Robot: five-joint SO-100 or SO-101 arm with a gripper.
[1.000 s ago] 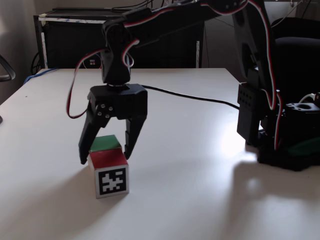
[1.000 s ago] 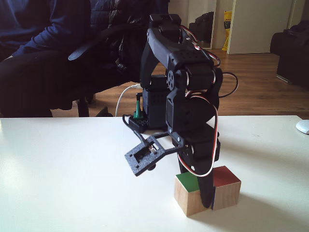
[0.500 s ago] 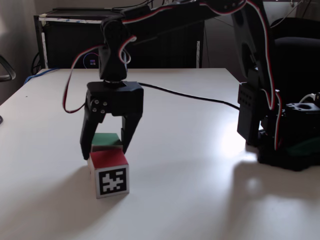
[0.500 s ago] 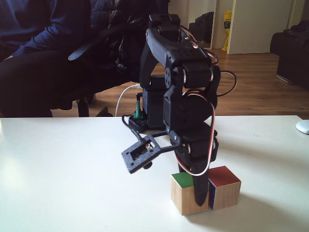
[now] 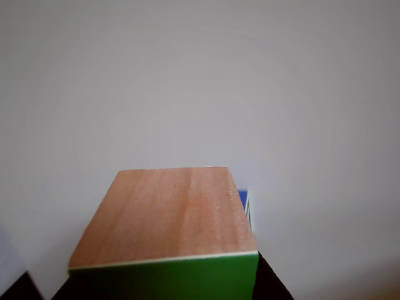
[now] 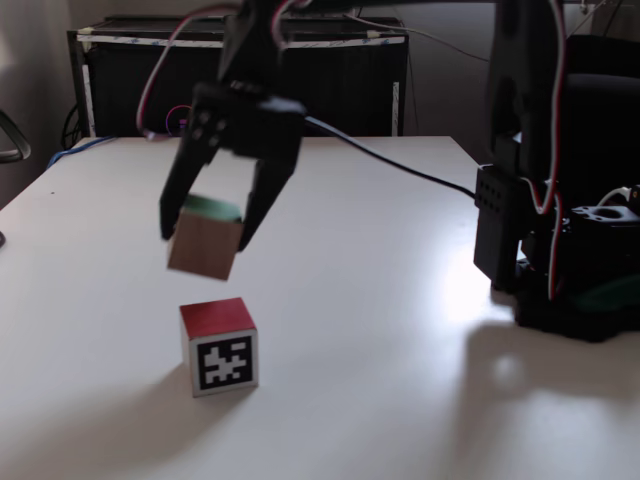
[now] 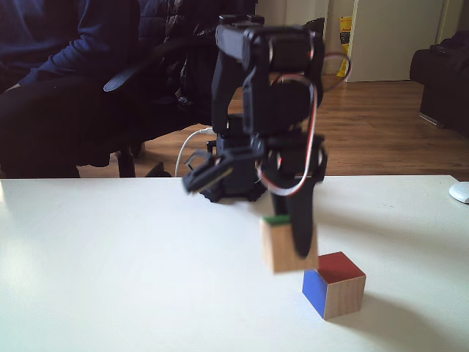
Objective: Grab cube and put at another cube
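- The cube (image 6: 205,243) hangs in the air, clear of the table (image 6: 380,330), clamped between the two fingers of the hand (image 6: 204,232), which grip it on opposite sides.
- In a fixed view the cube is tilted: its green face (image 6: 210,207) looks up toward the hand's body and a wood-grain face turns to the camera. The other fixed view shows the cube (image 7: 282,246) with a dark finger (image 7: 300,231) crossing its front.
- In the other view the cube (image 5: 165,215) sits close, at 6 o'clock: a broad wood-grain face with a thin white edge, then a green strip below it.
- Another cube (image 6: 219,346) rests on the table at 6 o'clock from the held one, apart from it, red face up and the black-and-white marker face toward that camera.
- In the other fixed view another cube (image 7: 334,284) lies at about 4 o'clock from the held cube, with a blue face, a red top and a wood-toned side.
- The arm's base (image 6: 570,270) stands at 3 o'clock on the table.
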